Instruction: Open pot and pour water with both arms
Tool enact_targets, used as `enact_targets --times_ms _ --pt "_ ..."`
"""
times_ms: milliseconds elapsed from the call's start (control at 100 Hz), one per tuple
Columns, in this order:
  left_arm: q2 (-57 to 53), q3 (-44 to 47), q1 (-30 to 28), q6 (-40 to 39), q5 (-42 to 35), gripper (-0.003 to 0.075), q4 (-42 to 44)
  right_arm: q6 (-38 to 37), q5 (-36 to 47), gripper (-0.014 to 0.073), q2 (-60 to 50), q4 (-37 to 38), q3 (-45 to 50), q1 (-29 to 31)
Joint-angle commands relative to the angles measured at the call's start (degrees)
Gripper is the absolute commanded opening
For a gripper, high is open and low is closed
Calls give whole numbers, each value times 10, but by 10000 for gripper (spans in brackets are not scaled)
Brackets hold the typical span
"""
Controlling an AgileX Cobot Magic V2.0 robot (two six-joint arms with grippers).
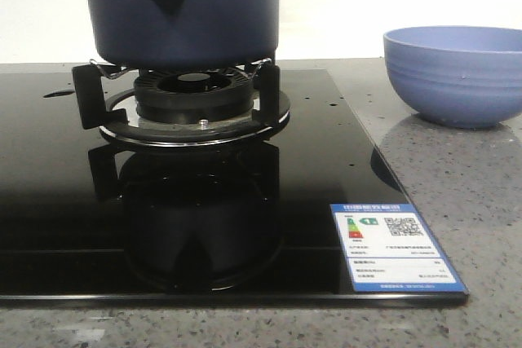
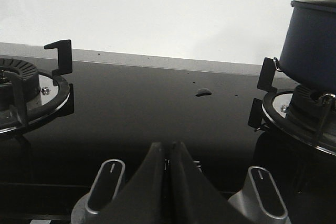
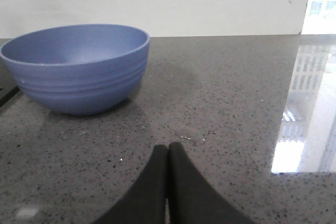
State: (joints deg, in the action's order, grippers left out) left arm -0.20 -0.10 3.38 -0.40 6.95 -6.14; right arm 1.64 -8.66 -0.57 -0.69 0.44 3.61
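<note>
Bowl (image 1: 455,75) stands on counter (image 1: 457,177), right of pot (image 1: 183,10).

pot (image 1: 183,14): top and lid cut off by frame edge | bowl (image 1: 457,75): right side cropped | label (image 1: 395,246): text unreadable

Dark navy pot (image 1: 183,10); glossy black hob (image 1: 65,201); periwinkle bowl (image 1: 454,75) at three o'clock; grey speckled counter (image 1: 465,193); blue-edged white label (image 1: 397,247).

One pot (image 1: 183,10), one bowl (image 1: 453,75), two burners (image 1: 194,99) (image 2: 23,90), two knobs (image 2: 105,184) (image 2: 264,192), one label (image 1: 395,246), two grippers (image 2: 168,153) (image 3: 168,156).
</note>
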Motion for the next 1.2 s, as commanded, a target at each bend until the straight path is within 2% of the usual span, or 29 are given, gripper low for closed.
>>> enact_targets --times_ms 0,390,590,760,990,1090,1190 --pt "-16 20 -1 -5 -44 -20 -1 -2 53 -63 -9 7 15 2" --pt "-16 20 -1 -5 -47 -20 -1 -3 66 -63 -9 7 15 2" --pt "-16 20 -1 -5 -49 -20 -29 -3 66 -63 -9 -49 15 2" --pt "-16 20 -1 -5 -52 -20 -111 -3 78 -63 -9 -139 15 2" --pt "-16 20 -1 -5 -80 -20 -272 -3 77 -63 -9 -337 15 2" --pt "-16 17 -1 -5 -92 -20 -353 -3 69 -63 -9 -364 7 2" --pt "-16 -6 -1 -5 -85 -20 -365 -3 31 -60 -9 -353 -19 2"
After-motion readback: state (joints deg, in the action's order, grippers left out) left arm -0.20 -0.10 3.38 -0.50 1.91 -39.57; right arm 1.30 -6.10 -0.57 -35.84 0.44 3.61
